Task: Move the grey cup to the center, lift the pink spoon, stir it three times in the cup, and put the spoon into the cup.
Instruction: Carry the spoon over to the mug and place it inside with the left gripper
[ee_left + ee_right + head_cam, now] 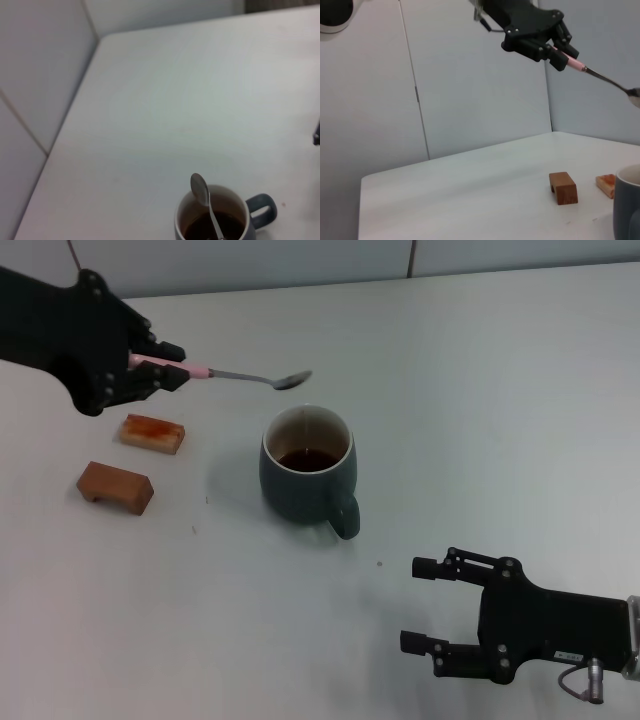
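The left gripper (172, 368) hangs above the desk (480, 390) on the robot's left, its fingers clamped on the pale handle of the pink spoon (245, 375). The spoon is clear of the desk and slopes down, its long axis running from the fingers toward the middle of the desk, with the metal bowl at the far end. That bowl sits just beyond the far rim of the grey cup (305, 480) and above it; in the left wrist view the spoon (205, 202) shows across the mouth of the cup (220, 220), so the tip seems nearly lined up with the opening but not yet in the drink. To stir, the spoon would likely need to tip further bowl-down and come toward the cup's middle.

The cup stands upright near the middle of the desk, handle toward the robot, holding dark brown liquid in a pale inside. Two brown blocks (116, 487) lie below the left gripper, apart from the cup.

The right gripper (428, 605) rests low at the near right, fingers apart and empty, farther from the spoon.
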